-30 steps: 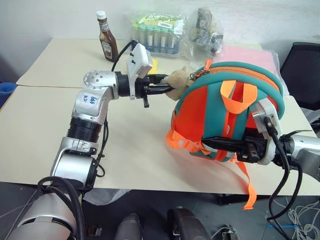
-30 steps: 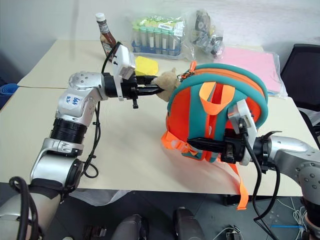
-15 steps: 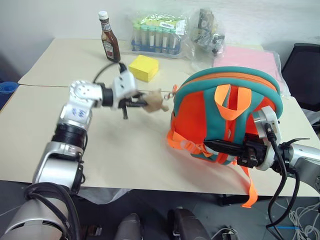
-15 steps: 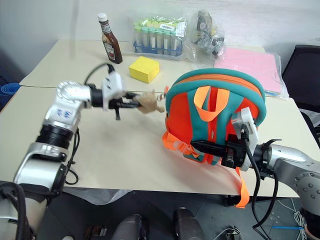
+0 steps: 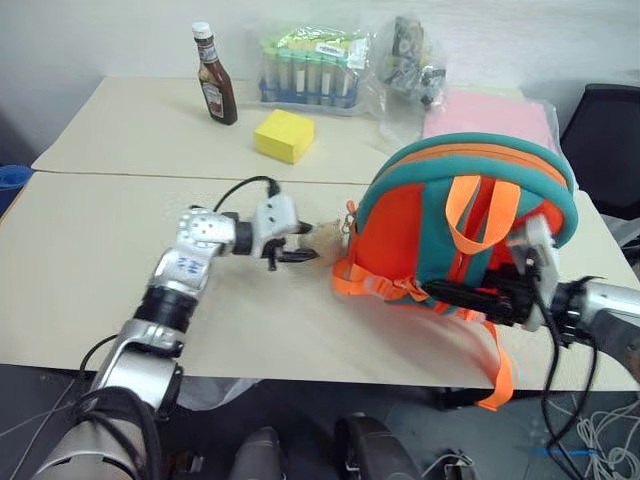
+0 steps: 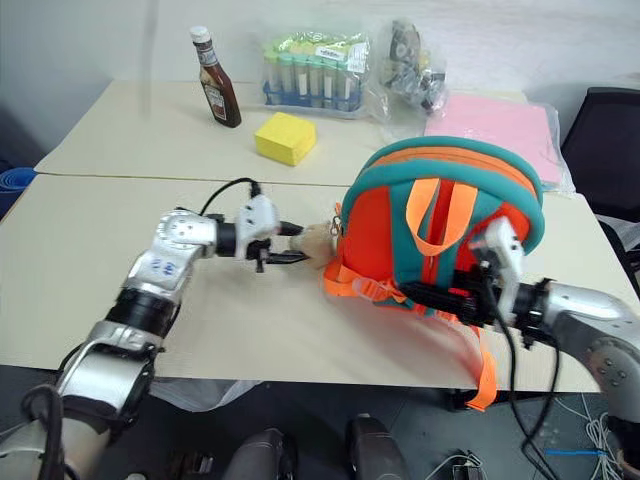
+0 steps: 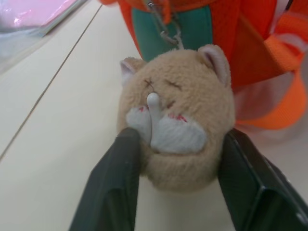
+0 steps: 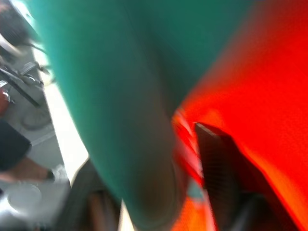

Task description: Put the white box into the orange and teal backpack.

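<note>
With my left gripper (image 7: 178,178) jaws apart around the tan plush toy charm (image 7: 177,115) and my right gripper (image 5: 470,297), fingers state unclear, at the orange and teal nylon backpack (image 5: 470,215) w/ dangling straps, risk: upright pack tips over.

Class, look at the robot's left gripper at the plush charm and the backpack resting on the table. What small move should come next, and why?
Probably draw the left gripper back off the plush charm. Its fingers stand at the charm's sides, and the orange and teal backpack already rests on the table, its back panel and straps facing the robot. Backing away would free that arm.
</note>
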Available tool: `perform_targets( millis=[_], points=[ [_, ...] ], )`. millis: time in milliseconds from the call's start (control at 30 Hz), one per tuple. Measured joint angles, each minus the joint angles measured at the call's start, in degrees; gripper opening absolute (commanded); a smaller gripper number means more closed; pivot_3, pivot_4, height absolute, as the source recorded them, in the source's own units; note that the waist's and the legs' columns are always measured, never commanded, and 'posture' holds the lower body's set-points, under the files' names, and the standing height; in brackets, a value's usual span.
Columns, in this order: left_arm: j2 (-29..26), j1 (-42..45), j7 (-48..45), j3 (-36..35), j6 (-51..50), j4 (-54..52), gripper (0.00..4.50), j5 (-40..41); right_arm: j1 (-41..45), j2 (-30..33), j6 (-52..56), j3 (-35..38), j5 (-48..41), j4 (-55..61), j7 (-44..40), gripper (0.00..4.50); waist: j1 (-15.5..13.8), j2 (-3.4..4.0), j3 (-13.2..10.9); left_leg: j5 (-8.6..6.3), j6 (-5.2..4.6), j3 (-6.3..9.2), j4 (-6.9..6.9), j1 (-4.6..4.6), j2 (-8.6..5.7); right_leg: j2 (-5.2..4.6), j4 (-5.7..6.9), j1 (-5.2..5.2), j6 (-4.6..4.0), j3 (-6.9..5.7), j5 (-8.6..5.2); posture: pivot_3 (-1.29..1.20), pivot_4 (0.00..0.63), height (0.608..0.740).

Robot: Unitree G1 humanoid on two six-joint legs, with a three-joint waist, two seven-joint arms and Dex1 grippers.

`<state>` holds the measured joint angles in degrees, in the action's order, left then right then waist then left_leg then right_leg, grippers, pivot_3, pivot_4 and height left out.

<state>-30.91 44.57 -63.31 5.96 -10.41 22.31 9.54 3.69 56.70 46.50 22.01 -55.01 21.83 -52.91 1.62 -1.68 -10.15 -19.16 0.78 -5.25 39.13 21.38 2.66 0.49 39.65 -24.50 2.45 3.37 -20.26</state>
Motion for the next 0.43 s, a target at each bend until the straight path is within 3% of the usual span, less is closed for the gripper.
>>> perform_targets(
  millis=[133, 300, 433],
  points=[
    [-9.55, -4.9, -5.35, -8.12, -13.74, -6.83, 4.5, 10.0, -10.62, 7.31, 0.91, 14.89, 1.2, -5.43, -13.56, 4.49, 0.09, 0.0, 0.0, -0.01, -0.01, 0.02, -0.04, -0.1, 0.0, 0.01, -0.11, 0.15, 0.0, -0.02, 0.0, 0.0, 0.15, 0.74],
    [-19.52, -6.9, -6.06, -19.22, -27.04, -12.27, 4.5, 19.19, -13.65, 10.41, 2.39, 29.96, 3.94, -16.99, -20.18, 4.49, 0.12, -0.02, 0.0, -0.05, -0.08, 0.05, -0.04, -0.23, -0.01, 0.0, -0.17, 0.31, 0.0, -0.02, 0.0, 0.0, 0.15, 0.74],
    [-21.25, -6.87, -2.7, -27.51, -32.0, -15.77, 4.5, 25.15, -10.02, 9.27, 1.85, 30.95, 4.74, -20.06, -18.63, 4.49, 0.13, -0.03, 0.01, -0.07, -0.1, 0.05, -0.04, -0.28, -0.02, -0.01, -0.21, 0.38, 0.0, -0.03, 0.0, 0.0, 0.15, 0.74]
  ],
)
